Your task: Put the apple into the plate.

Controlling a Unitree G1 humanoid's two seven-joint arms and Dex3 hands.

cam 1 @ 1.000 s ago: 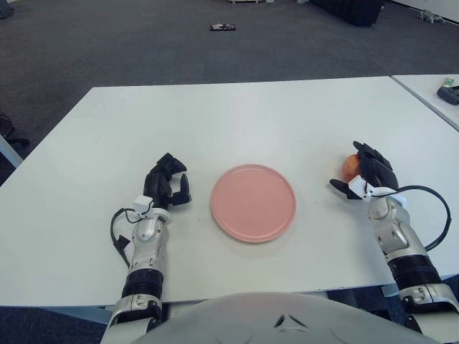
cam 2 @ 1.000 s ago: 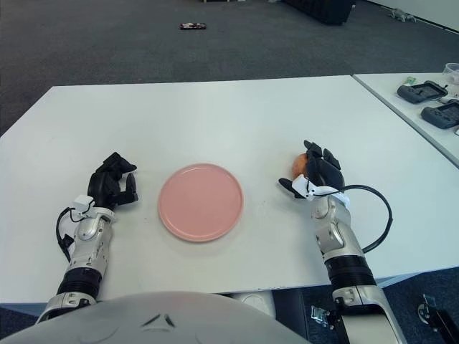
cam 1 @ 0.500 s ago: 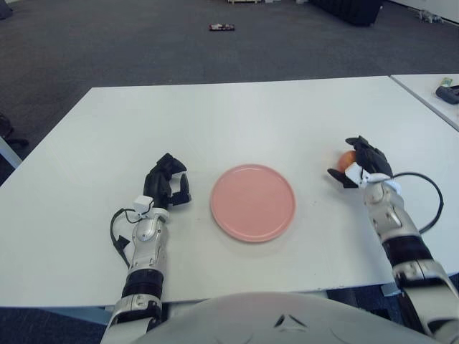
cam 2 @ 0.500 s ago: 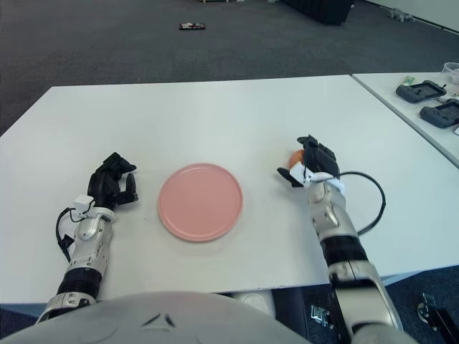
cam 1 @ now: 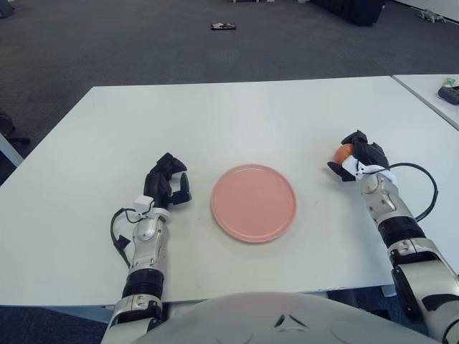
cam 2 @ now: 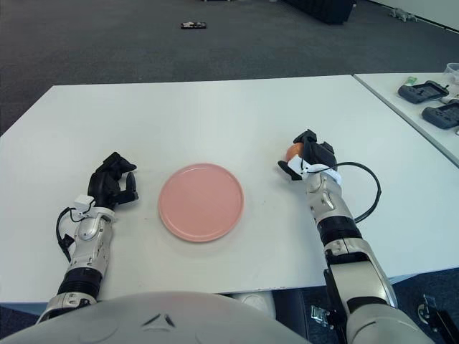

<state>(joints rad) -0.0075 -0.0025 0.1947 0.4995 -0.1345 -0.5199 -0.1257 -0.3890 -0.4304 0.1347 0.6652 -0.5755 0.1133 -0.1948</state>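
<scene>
The pink plate [cam 1: 253,201] lies on the white table in front of me, between my hands. The apple [cam 1: 344,152], orange-red, is to the right of the plate, mostly hidden by my right hand [cam 1: 355,155], whose fingers are curled around it, on the table. It shows the same way in the right eye view [cam 2: 293,151]. My left hand [cam 1: 167,184] rests on the table left of the plate, fingers curled, holding nothing.
The white table [cam 1: 237,122] stretches far behind the plate. A second table [cam 2: 423,100] at the right carries dark controllers [cam 2: 423,91]. A small dark object [cam 1: 222,27] lies on the grey carpet beyond.
My right hand is closing around the apple and has pushed it slightly away from me. The left hand and the plate have not moved.
</scene>
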